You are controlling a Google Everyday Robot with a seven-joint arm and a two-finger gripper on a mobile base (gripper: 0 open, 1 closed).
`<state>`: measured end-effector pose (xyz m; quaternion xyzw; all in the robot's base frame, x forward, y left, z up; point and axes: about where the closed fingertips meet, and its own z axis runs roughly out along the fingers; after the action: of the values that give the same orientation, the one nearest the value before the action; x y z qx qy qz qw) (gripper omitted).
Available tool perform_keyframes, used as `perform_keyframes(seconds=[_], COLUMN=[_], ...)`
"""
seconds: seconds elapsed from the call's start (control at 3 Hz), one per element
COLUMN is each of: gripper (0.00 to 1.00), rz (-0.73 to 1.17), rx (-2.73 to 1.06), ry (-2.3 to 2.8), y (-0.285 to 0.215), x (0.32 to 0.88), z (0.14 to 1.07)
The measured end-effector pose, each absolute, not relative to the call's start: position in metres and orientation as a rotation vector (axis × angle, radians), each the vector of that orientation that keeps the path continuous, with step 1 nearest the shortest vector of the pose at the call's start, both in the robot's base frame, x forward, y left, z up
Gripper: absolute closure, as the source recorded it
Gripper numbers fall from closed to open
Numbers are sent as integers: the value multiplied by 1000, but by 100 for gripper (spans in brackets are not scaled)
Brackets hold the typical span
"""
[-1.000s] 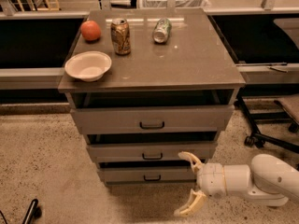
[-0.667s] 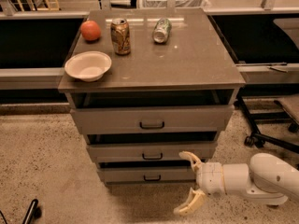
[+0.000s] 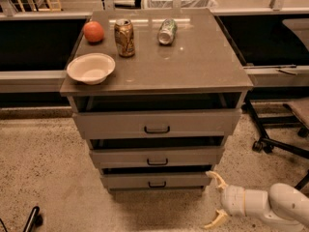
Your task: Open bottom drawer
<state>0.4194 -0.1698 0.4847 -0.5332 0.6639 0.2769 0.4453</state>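
My gripper (image 3: 216, 199) is low at near right, by the floor (image 3: 43, 178), just right of the cabinet (image 3: 231, 88). Fingers spread wide, released, nothing btwn them. Upper fingertip (image 3: 213, 175) sits just beside the rt end of the bottom drawer (image 3: 125, 181); can't tell if it touches. Lower fingertip pts down-left twd the floor, apart from the cabinet. My white arm (image 3: 285, 204) runs off the rt edge.

Bottom drawer is lowest of 3 fronts and narrowest-looking, w/ a small dark handle (image 3: 157, 184) at centre. Handle is left of my gripper, apart from it. Dark gap shows above its front, same above the mid drawer (image 3: 120, 157) and top drawer (image 3: 111, 124).

On the cabinet top: white bowl (image 3: 91, 67) at near left corner, orange fruit (image 3: 93, 31) at far left, upright can (image 3: 125, 37) just right of it, 2nd can (image 3: 167, 31) on its side further right. Chair base (image 3: 270, 141) w/ castors stands on the floor right of the cabinet, farther back than my arm.
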Motion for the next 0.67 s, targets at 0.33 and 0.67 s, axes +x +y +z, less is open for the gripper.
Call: perform_keyframes(seconds=[0.33, 0.67], gripper=[0, 0], rz=[750, 752], rx=[-1278, -1278], ry=[1644, 1644], y=[-159, -158], x=[411, 411], z=[453, 454])
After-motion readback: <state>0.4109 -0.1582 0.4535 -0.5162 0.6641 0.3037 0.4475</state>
